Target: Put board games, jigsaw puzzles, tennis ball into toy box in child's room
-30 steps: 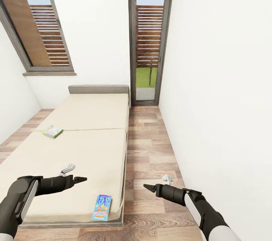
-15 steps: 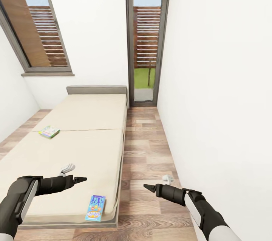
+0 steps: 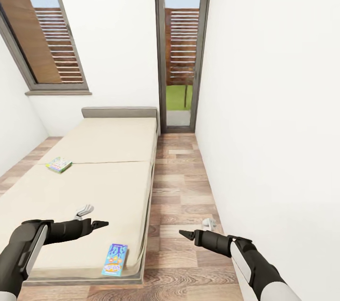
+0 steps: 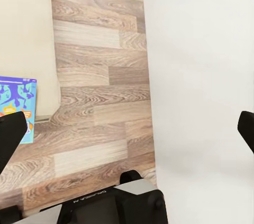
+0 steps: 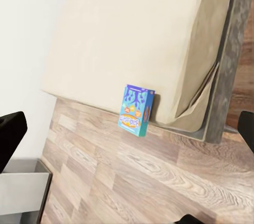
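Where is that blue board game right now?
In the head view the blue board game lies flat on the bed, at its near corner beside the wood floor, below the left gripper.

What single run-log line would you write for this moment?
phase: at bed | left gripper: open, empty | right gripper: open, empty | blue game box: near bed corner | green game box: mid-bed, near left edge

Both my arms are bent in front, forearms angled inward, tips pointing at each other. L gripper & R gripper empty, jaws wide apart per wrist cams.
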`<state>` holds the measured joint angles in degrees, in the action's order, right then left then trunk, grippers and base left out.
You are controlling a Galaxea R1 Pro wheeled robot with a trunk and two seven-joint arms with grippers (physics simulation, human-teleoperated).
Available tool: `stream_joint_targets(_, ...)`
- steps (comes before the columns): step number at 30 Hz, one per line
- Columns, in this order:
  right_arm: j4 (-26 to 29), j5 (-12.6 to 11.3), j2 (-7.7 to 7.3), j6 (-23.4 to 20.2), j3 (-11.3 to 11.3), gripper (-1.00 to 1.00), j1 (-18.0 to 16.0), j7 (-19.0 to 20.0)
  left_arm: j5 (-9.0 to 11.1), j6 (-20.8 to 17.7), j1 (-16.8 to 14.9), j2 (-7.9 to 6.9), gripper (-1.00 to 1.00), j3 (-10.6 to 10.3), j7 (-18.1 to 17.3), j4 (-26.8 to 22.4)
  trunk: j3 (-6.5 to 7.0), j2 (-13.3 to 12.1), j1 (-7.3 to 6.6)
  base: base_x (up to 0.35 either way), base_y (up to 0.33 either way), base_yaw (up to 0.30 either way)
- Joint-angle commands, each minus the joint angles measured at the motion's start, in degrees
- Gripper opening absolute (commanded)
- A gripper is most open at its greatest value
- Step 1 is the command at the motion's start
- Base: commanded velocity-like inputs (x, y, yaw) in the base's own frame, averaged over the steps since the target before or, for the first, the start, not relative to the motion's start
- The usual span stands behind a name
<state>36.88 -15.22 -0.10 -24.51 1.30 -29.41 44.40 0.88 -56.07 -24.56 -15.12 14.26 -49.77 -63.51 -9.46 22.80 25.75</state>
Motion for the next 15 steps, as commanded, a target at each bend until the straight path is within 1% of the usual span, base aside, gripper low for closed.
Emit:
stream_joint_targets(1, 0.04, -0.50, -0.03, -0.48, 0.08, 1.00, -0.04, -0.19, 0.08, -0.44, -0.05, 0.00, 1.00, 0.07, -0.14, -0.02, -0.12, 0.12, 0.03, 0.000, -0.003, 0.000)
stream_joint_targets(10, 0.04, -0.66, -0.01, -0.46, 0.10, 1.00, -0.04, -2.14, 0.09, -0.44, -0.05, 0.00, 1.00, 0.07, -0.15, -0.04, -0.12, 0.12, 0.03, 0.000, 0.000, 0.000)
stream_joint_targets(15, 0.04, -0.71, 0.05, -0.45, 0.05, 1.00, -0.04, -2.39, 0.09, -0.46, -0.05, 0.00, 1.00, 0.07, -0.15, -0.02, -0.12, 0.12, 0.03, 0.000, 0.000, 0.000)
